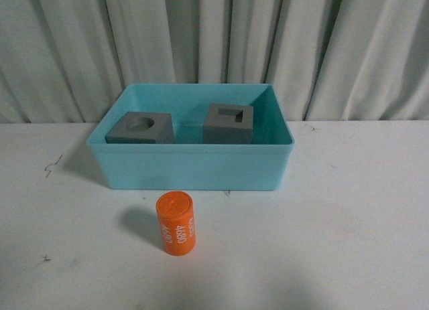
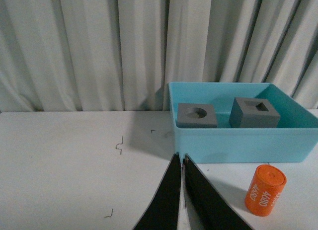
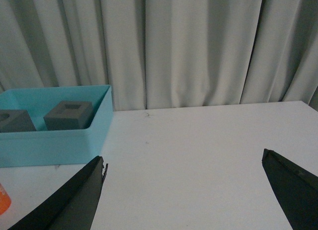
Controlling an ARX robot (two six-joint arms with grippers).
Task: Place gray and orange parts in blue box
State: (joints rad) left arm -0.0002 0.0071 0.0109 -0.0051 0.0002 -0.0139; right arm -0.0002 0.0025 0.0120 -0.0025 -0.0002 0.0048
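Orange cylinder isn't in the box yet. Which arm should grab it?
Probably the left. The orange cylinder stands left of middle in the front view and shows whole in the left wrist view; the right wrist view catches only its edge. The left jaws are shut, so they must open first.

All three views are dim, softly and evenly lit, with a cool greenish-gray cast and fine grain. In the front view the orange cylinder (image 1: 175, 224) and the blue box (image 1: 191, 166) each throw a faint, soft-edged shadow leftward on the white table (image 1: 348, 223), so the light comes from the right. The folds of the curtain (image 1: 348, 49) sink into dark stripes. In the wrist views the left gripper (image 2: 181, 156) and right gripper (image 3: 183, 155) show as nearly black, featureless shapes with slightly soft edges. The right wrist view is the dimmest.
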